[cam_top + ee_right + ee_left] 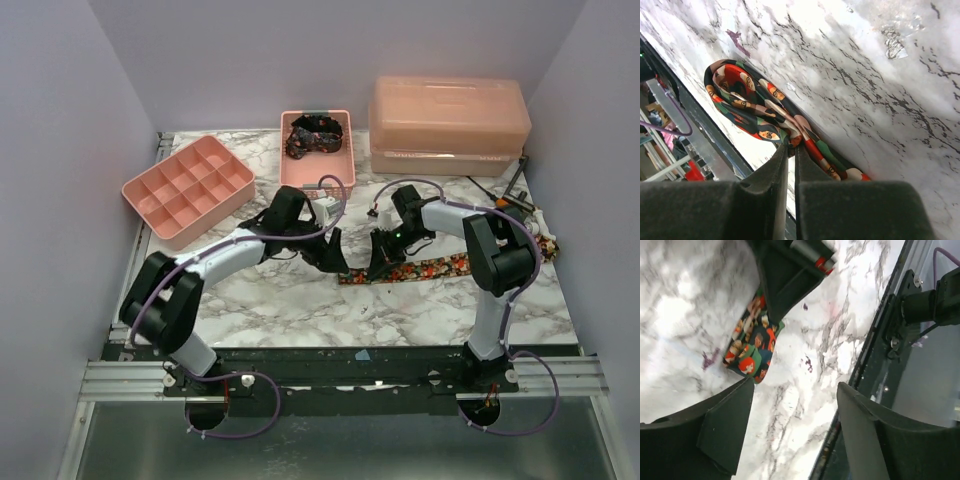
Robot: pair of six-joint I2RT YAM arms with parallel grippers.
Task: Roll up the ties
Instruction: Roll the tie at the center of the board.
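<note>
**Lying on marble: printed tie (420, 268), part-coiled**

Item spread flat mid-table (300, 300), one end looped into a loose coil. Right gripper (791, 147) pinched narrow on fabric beside the coil. Left gripper (795, 390) wide, empty, nearby. Second tie (315, 133) bundled in pink basket (284, 150).

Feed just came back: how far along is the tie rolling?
Done: one dark tie lies coiled in the small pink basket. In hand: the right end effector pinches the red-and-green printed tie, its end only loosely curled; the left end effector is open beside it. Remaining: rolling its flat length.
</note>
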